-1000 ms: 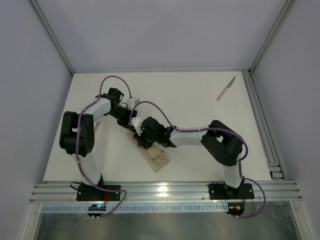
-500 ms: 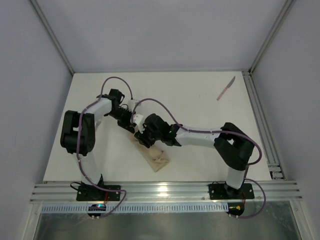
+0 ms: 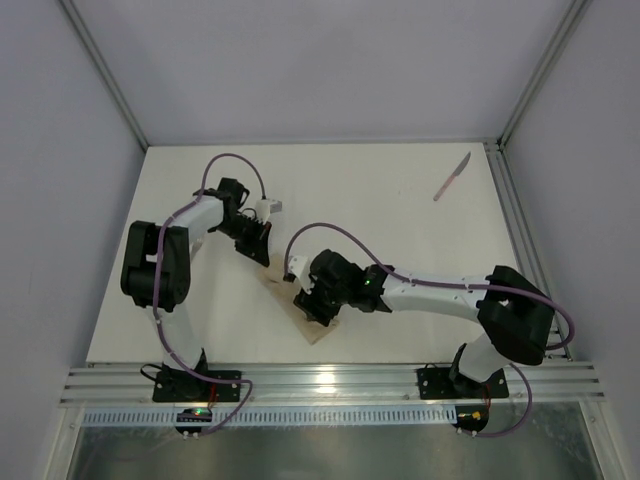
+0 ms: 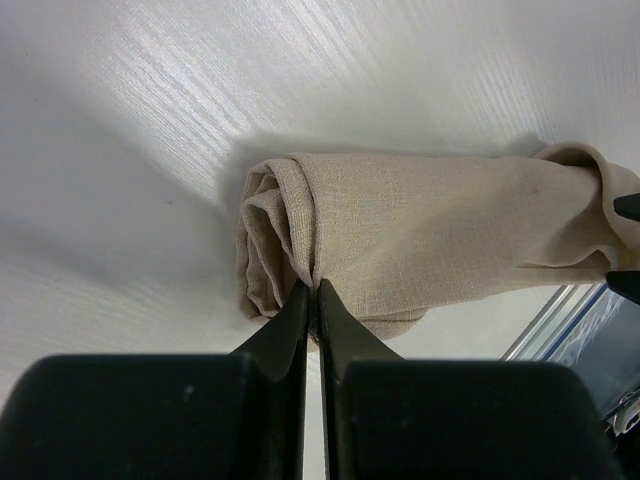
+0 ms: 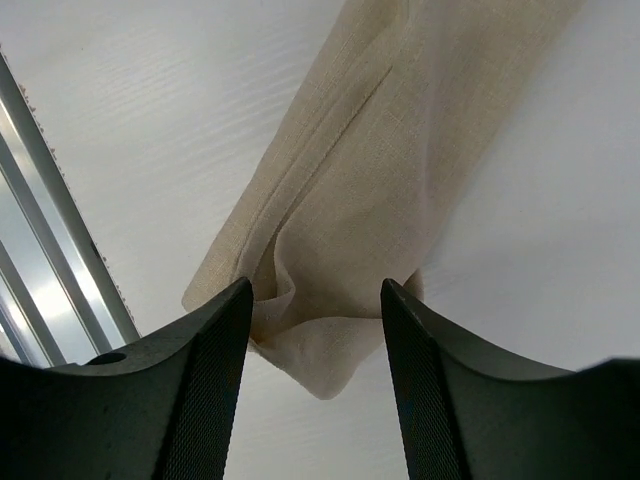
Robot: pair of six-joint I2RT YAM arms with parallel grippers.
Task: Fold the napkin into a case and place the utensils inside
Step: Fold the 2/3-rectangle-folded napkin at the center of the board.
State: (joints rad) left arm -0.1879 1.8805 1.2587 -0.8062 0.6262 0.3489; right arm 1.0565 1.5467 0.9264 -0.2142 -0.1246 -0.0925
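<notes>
On the left of the white table (image 3: 400, 230), the left gripper (image 3: 257, 243) reaches down to the far, upper-left end of the napkin (image 3: 320, 328), which lies folded into a narrow tapered pouch running diagonally toward the near edge. From the left wrist camera that end of the napkin (image 4: 420, 240) shows as a loose roll of beige cloth with its layers curled inward. The left gripper (image 4: 311, 292) has its two dark fingers (image 4: 285, 325) pressed together with no gap, pinching a crease at the roll's lower edge. Further right and nearer, the right gripper (image 3: 312, 302) hangs over the middle and lower part of the pouch, hiding much of it from above; only the broad near end shows past it. In the right wrist view the right gripper (image 5: 315, 295) has its fingers (image 5: 215, 380) held well apart, one on each side of the cloth (image 5: 380, 170), whose pointed corner lies between them, and neither pad closes on it. A metal rail (image 5: 40, 220) runs just beside that end. Far to the right, at the back corner of the table and well apart from both arms, the knife (image 3: 452, 177) lies by itself, pinkish handle nearer and grey blade pointing away.
</notes>
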